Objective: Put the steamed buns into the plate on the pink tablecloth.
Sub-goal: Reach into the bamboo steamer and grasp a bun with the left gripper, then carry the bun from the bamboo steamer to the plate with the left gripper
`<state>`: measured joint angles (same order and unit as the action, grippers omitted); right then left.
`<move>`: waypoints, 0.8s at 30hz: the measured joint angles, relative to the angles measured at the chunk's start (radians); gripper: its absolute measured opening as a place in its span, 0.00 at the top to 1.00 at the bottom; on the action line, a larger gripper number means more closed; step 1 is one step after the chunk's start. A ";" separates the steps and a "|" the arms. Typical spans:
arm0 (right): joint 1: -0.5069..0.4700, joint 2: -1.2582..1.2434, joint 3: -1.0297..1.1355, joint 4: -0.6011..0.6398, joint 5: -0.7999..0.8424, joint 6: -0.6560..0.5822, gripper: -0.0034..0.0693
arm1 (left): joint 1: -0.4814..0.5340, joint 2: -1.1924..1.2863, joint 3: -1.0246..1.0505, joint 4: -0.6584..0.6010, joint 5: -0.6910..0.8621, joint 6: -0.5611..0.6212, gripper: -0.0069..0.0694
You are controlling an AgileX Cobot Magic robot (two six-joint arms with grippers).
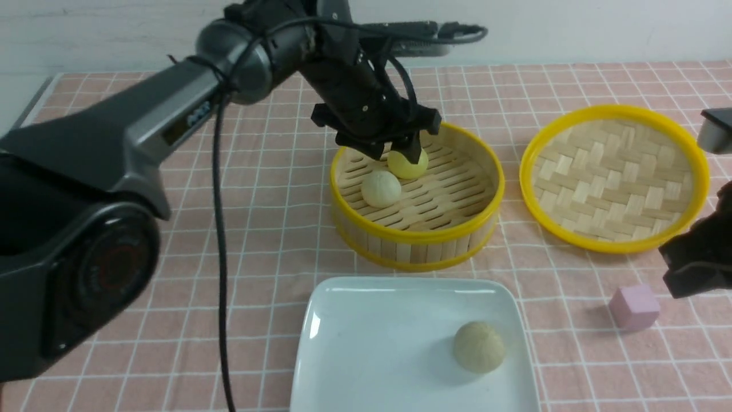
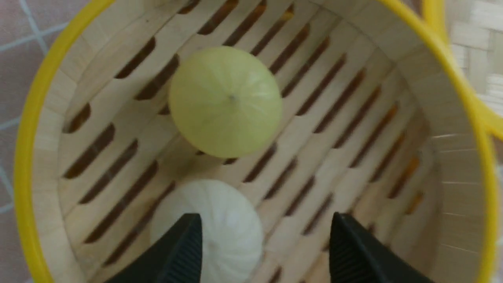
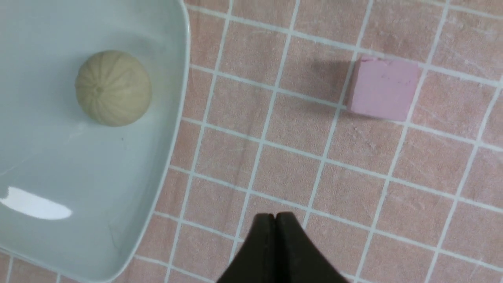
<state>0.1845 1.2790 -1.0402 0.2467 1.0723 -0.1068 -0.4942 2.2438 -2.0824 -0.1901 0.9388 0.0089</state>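
Down in the bamboo steamer basket (image 1: 417, 237), on its slatted floor, sit two of the three buns: a yellow steamed bun (image 1: 407, 164) toward the far side and a cream steamed bun (image 1: 381, 189) just beside it, a little nearer and to the left. From the left wrist camera they look close together but not pressed into one another; both show faint pleats running out from the top. The third one, a beige steamed bun (image 1: 479, 347), lies alone on the plate (image 1: 354, 320), toward its right side and short of the raised rim. That glossy white plate rests on the pink tablecloth (image 1: 274, 229) at the near edge of the table, just in front of the basket.

Over the basket hangs the left gripper (image 1: 396, 153), pointing down above the yellow bun, which it partly hides in the front view. Its two black fingers (image 2: 184, 251) stand well apart with nothing between them; in the wrist view one fingertip overlaps the cream bun, though I cannot tell whether it touches.

Off to the right, the right gripper (image 3: 275, 215) hovers above bare cloth between the plate's edge and a pink cube (image 1: 633, 307), its fingers pressed together and gripping nothing. The cube stands on the cloth, apart from the plate. Beyond it, to the right of the basket, lies a round woven bamboo lid (image 1: 615, 177) with a yellow rim, flat on the cloth.
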 joint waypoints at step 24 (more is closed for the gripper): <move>0.000 0.000 0.000 -0.005 -0.039 0.000 0.95 | -0.001 -0.321 0.124 -0.013 0.297 -0.032 0.87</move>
<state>0.1845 1.2790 -1.0402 0.2414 1.0333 -0.1068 -0.4949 1.9230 -1.9582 -0.2027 1.2357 -0.0228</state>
